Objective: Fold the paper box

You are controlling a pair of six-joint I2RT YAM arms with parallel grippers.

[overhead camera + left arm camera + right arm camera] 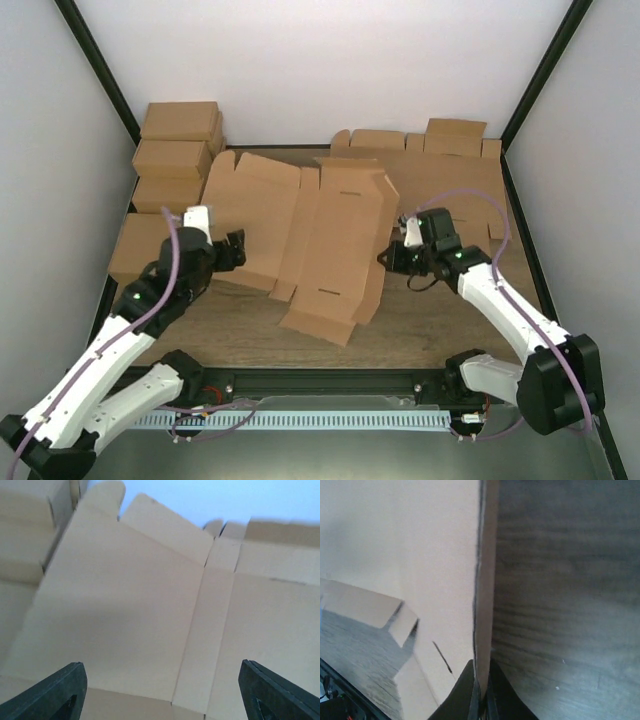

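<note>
The right hand (pixel 481 692) is pinching the paper box (pixel 335 235) by its edge (left hand (pixel 160 682) gaping wide), probably slipping if tugged.

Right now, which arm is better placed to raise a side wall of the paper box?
Right. The right gripper is shut on the right edge of the paper box, so it can likely lift that side. The left gripper is open over the left panel, gripping nothing.
</note>
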